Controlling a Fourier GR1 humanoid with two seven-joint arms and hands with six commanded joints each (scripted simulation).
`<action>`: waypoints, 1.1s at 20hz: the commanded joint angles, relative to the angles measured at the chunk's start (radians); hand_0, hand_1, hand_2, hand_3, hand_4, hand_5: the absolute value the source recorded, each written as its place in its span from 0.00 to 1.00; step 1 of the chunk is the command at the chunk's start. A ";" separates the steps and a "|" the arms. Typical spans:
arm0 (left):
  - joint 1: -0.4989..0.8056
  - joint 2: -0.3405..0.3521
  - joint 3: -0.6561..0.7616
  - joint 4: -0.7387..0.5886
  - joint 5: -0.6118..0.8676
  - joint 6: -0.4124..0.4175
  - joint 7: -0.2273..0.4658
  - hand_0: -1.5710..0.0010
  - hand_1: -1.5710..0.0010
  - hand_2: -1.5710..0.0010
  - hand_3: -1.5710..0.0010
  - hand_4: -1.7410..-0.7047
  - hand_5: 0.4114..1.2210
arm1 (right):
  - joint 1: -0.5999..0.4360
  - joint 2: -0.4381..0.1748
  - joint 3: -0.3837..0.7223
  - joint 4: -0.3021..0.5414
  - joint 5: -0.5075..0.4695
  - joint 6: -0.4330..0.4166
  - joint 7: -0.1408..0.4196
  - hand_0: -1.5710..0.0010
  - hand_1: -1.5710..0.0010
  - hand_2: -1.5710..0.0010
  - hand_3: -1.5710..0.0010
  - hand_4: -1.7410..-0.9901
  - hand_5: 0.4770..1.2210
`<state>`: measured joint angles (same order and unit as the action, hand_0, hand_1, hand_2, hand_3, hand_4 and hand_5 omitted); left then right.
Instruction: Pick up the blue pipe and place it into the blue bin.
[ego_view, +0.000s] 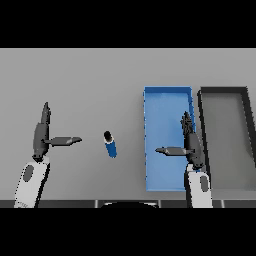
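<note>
From the head view, a grey table (75, 80) fills the scene. Near the middle lies the blue pipe (110, 145), a short blue tube with a dark cap at its far end, resting on the table and tilted a little, its dark end toward eleven o'clock and its blue end toward five. Nothing touches it.

At about nine o'clock from the pipe is the left hand (41, 134). Its fingers are straight and point up toward twelve o'clock, and its thumb sticks out sideways toward three o'clock, aimed at the pipe but stopping short of it with bare table between. The hand is spread and holds nothing.

At three o'clock from the pipe sits the blue bin (150, 140), a long rectangular tray with its long sides running from twelve to six o'clock. The pipe lies outside it, near its left wall but apart from it.

The right hand (190, 142) hovers over the right part of the blue bin, by the right wall. Its fingers are straight, pointing to twelve o'clock, with the thumb stretched out toward nine o'clock across the bin's floor. It too is spread and empty.

Just beside the blue bin, at its three o'clock, stands a dark bin (202, 130) of the same shape with a grey floor.
</note>
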<state>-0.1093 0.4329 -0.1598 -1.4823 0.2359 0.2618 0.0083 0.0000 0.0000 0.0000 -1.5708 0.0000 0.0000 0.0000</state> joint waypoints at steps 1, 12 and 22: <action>-0.004 -0.001 0.001 0.003 0.000 0.000 -0.002 1.00 1.00 1.00 1.00 0.54 0.24 | -0.004 0.000 -0.001 0.003 -0.001 -0.001 0.003 1.00 1.00 1.00 1.00 0.65 0.16; -0.001 0.153 -0.027 0.081 0.052 -0.344 -0.132 1.00 1.00 1.00 1.00 0.54 0.24 | 0.076 -0.132 0.090 -0.071 0.165 0.046 -0.038 1.00 1.00 1.00 1.00 0.67 0.16; 0.047 0.203 -0.180 -0.076 0.028 -0.528 -0.076 1.00 1.00 1.00 1.00 0.53 0.15 | 0.046 -0.143 0.094 -0.069 0.146 0.077 -0.056 1.00 1.00 1.00 1.00 0.65 0.20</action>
<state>-0.0621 0.6348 -0.3411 -1.5582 0.2635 -0.2668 -0.0680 0.0458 -0.1424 0.0943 -1.6403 0.1458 0.0774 -0.0559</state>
